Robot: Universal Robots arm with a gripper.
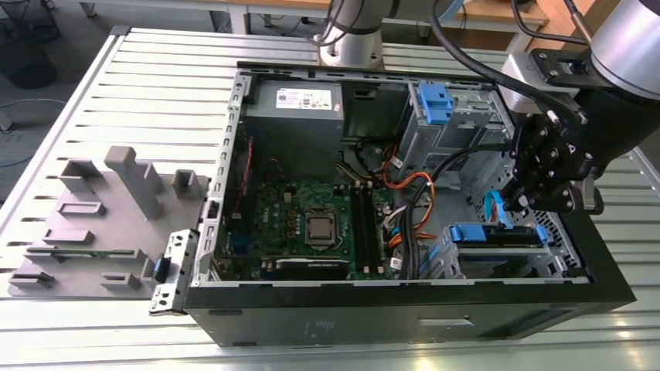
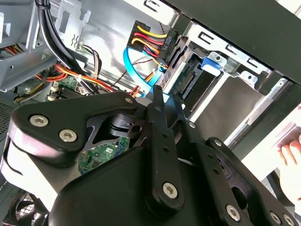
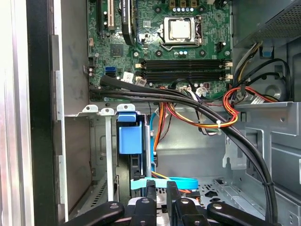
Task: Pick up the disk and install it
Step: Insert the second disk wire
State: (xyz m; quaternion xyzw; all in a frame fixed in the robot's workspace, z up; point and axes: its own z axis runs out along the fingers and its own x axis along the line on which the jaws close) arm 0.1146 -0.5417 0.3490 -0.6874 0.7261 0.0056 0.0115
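So the slatted table point(image 1: 154, 93) is carrying an open computer case point(image 1: 413, 317) lying on its side, with the motherboard point(image 1: 309, 220) facing up. The arm is reaching into the corner at the exterior view's right, and the gripper point(image 1: 546, 202) is hanging right over the drive cage point(image 1: 454, 259) there. Honestly it's only partly open, and I can't make out anything clamped in it.

The disk point(image 1: 500, 241) is sitting in that cage already, standing on edge, with its blue bracket point(image 3: 129, 139) poking out of the slot. My read is that the pick-up is over and we're at the tail end of the install step, seating it. Any further push would need to go straight along the cage, keeping off the flat blue data cable point(image 3: 164, 182) that's crossing just in front of the gripper.

The first wrist view is looking down the slot, so it gives you the bracket tab and the cable. The second wrist view is catching the other end: the drive's connector edge and a black power plug point(image 2: 151, 47) just beside it. I can't say if it's plugged in.
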